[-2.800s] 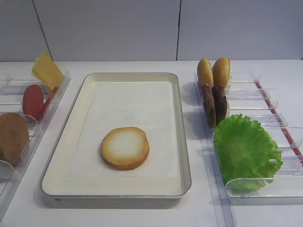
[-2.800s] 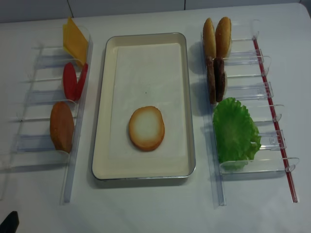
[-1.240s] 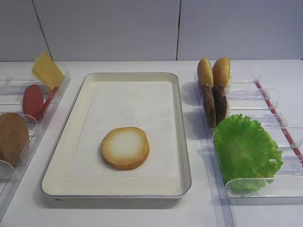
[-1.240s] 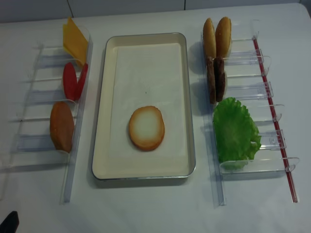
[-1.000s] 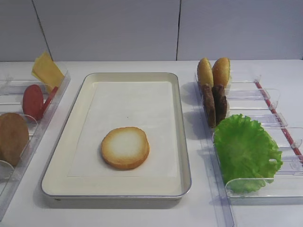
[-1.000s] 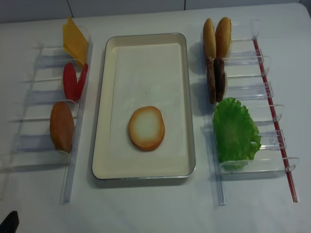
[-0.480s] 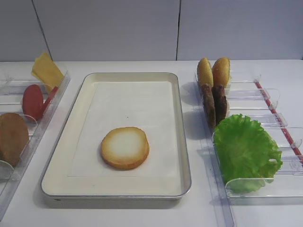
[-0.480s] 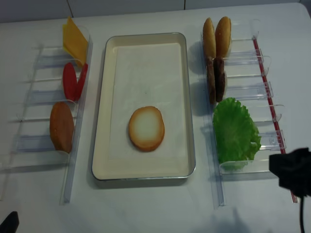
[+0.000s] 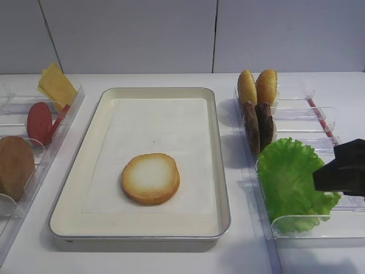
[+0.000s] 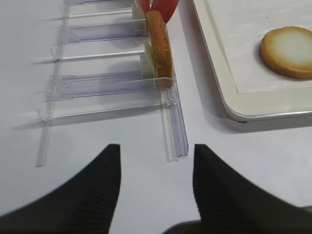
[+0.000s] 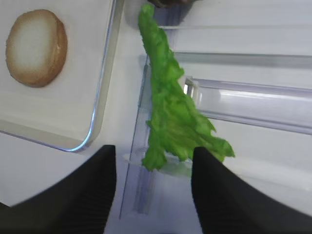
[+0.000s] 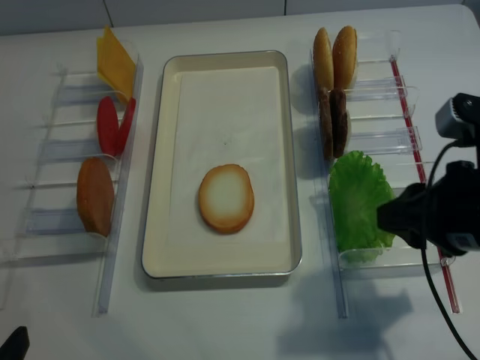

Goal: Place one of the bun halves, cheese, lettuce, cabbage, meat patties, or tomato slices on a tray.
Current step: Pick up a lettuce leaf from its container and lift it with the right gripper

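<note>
The silver tray (image 9: 85,149) (image 12: 159,150) holds one bun half (image 9: 150,178) (image 12: 226,198) (image 11: 36,48), pale face up. The frilly lettuce (image 9: 288,177) (image 12: 358,201) (image 11: 170,107) leans in the right clear rack. My right gripper (image 9: 317,174) (image 12: 388,214) (image 11: 153,152) hovers open at the lettuce's near right edge. The leaf's tip lies just ahead of the gap between the fingers, nothing held. My left gripper (image 10: 156,151) is open over bare table in front of the left rack. No cabbage is in view.
The right rack (image 12: 375,142) also holds two upright bun halves (image 12: 335,56) and meat patties (image 12: 333,122). The left rack (image 12: 67,157) holds cheese (image 12: 116,64), tomato slices (image 12: 111,125) and a bun half (image 12: 95,195) (image 10: 159,48).
My right gripper has come into view from the right and moved up to the lettuce, its jaws a little wider. The food and the tray have not moved.
</note>
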Robot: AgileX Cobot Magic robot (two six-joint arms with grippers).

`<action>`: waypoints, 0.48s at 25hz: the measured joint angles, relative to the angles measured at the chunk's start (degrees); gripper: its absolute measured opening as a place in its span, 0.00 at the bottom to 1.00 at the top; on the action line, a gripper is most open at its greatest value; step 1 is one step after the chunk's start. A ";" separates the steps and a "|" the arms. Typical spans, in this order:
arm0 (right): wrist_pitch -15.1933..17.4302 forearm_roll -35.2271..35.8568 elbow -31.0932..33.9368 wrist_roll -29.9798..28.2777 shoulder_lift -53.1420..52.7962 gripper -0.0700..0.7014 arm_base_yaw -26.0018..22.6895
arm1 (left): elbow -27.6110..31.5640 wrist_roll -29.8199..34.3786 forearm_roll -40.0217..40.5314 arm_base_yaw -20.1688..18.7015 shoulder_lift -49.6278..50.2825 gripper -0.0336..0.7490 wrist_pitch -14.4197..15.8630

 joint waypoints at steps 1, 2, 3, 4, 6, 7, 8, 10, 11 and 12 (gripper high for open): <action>-0.43 1.43 0.00 -1.58 0.90 0.61 0.00 | 0.00 0.00 0.00 0.00 0.00 0.45 0.00; -1.01 2.05 0.00 -2.58 1.95 0.61 0.00 | 0.00 0.00 0.00 0.00 0.00 0.45 0.00; -1.39 2.61 0.00 -3.04 2.97 0.61 0.00 | 0.00 0.00 0.00 0.00 0.00 0.45 0.00; -1.80 2.88 0.00 -3.45 3.93 0.62 0.00 | 0.00 0.00 0.00 0.00 0.00 0.45 0.00; -2.47 3.24 0.00 -4.29 5.46 0.62 0.00 | 0.00 0.00 0.00 0.00 0.00 0.45 0.00; -2.99 3.81 0.00 -4.89 6.13 0.62 0.00 | 0.00 0.00 0.00 0.00 0.00 0.45 0.00; -3.45 4.45 0.00 -5.47 6.59 0.62 0.00 | 0.00 0.00 0.00 0.00 0.00 0.45 0.00; -3.89 6.09 0.00 -6.88 7.72 0.62 0.00 | 0.00 0.00 0.00 0.00 0.00 0.45 -0.10; -4.03 7.11 0.00 -7.67 8.11 0.62 0.00 | 0.00 0.00 0.00 0.00 0.00 0.45 -0.10; -4.03 7.79 0.00 -8.12 8.55 0.62 0.00 | 0.00 0.00 0.00 0.00 0.00 0.45 -0.10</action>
